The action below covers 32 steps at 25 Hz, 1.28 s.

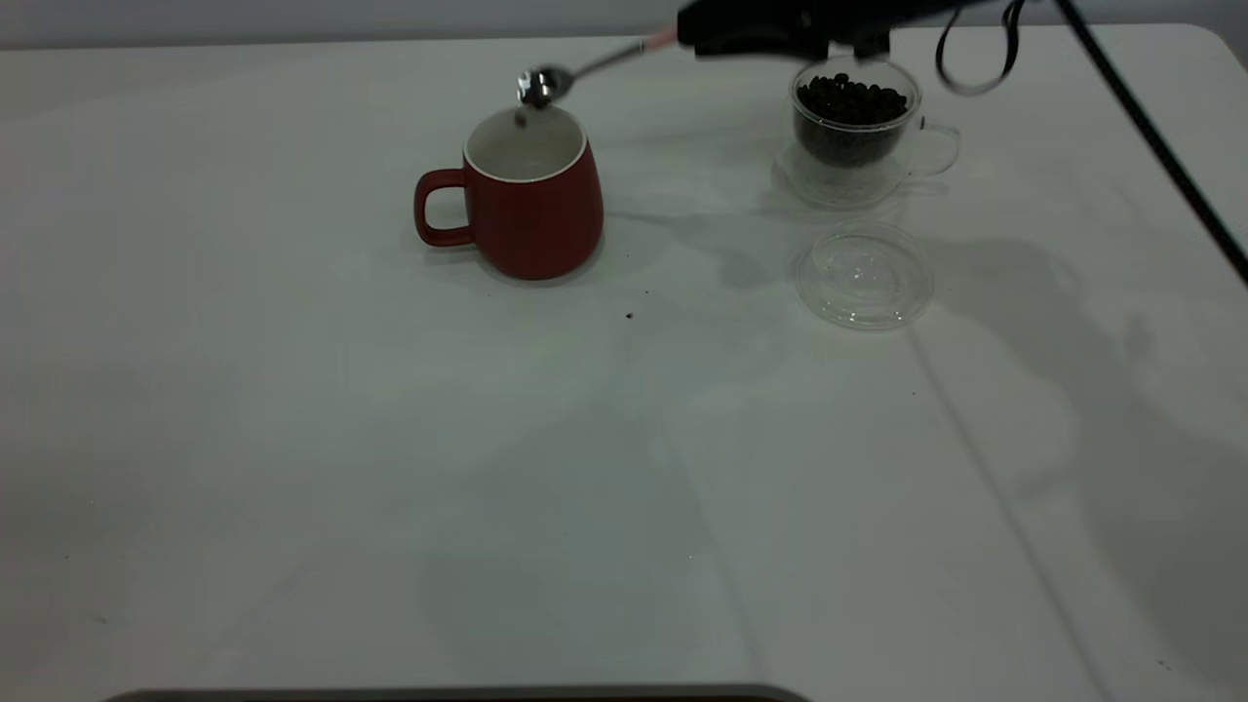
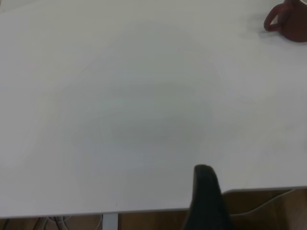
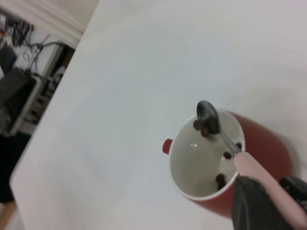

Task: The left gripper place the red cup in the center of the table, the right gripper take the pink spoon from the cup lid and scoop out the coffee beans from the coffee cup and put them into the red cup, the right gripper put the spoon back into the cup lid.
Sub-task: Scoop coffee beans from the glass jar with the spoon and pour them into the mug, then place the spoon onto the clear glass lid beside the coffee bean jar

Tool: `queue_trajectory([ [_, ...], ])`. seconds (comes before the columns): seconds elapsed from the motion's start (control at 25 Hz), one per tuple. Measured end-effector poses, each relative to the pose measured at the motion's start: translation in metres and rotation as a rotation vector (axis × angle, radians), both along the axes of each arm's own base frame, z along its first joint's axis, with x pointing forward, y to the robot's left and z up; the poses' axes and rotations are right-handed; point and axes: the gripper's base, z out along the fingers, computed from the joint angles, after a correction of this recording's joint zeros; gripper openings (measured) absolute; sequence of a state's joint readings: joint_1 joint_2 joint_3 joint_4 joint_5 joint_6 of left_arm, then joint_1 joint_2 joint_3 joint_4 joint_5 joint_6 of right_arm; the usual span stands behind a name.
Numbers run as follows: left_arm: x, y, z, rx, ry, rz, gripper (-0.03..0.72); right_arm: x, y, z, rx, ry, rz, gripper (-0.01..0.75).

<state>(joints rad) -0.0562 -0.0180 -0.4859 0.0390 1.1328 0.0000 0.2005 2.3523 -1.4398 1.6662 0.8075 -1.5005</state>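
Observation:
The red cup (image 1: 526, 195) stands upright on the table (image 1: 390, 439), handle toward the left. My right gripper (image 1: 751, 29) is shut on the pink spoon (image 1: 585, 66) by its pink end. The spoon's metal bowl hangs tilted just above the cup's rim. In the right wrist view the spoon (image 3: 209, 116) is over the red cup (image 3: 261, 148), with a few coffee beans (image 3: 220, 180) inside it. The coffee cup (image 1: 856, 127) holds a heap of beans (image 1: 851, 100) at the back right. The cup lid (image 1: 864, 274) lies empty in front of it. My left gripper (image 2: 207, 191) is far off at the table's edge.
The right arm's cables (image 1: 1150, 136) cross the table's back right corner. The red cup also shows far off in the left wrist view (image 2: 290, 21). A small dark speck (image 1: 629, 315) lies in front of the red cup.

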Motion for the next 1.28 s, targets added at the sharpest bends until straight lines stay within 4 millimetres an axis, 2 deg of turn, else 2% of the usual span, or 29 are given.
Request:
queue_trajectory([
  [0.36,0.0,0.0,0.0,0.0,0.0,0.0,0.586,-0.01,-0.006,0.053,-0.136,-0.197,0.176,0.11],
  [0.44,0.0,0.0,0.0,0.0,0.0,0.0,0.586,-0.015,-0.018,0.066,-0.164,-0.191,0.231,0.11],
  [0.52,0.0,0.0,0.0,0.0,0.0,0.0,0.586,-0.02,-0.038,0.076,-0.2,-0.151,0.275,0.11],
  [0.6,0.0,0.0,0.0,0.0,0.0,0.0,0.586,-0.025,-0.065,0.078,-0.216,-0.066,0.268,0.11],
  [0.76,0.0,0.0,0.0,0.0,0.0,0.0,0.586,-0.04,-0.122,0.058,-0.212,0.127,0.183,0.11],
  [0.92,0.0,0.0,0.0,0.0,0.0,0.0,0.586,-0.047,-0.163,0.026,-0.184,0.257,0.063,0.11],
  [1.04,0.0,0.0,0.0,0.0,0.0,0.0,0.586,-0.048,-0.174,-0.001,-0.138,0.35,-0.014,0.11],
  [1.28,0.0,0.0,0.0,0.0,0.0,0.0,0.586,-0.046,-0.176,-0.045,-0.078,0.447,-0.118,0.11],
])
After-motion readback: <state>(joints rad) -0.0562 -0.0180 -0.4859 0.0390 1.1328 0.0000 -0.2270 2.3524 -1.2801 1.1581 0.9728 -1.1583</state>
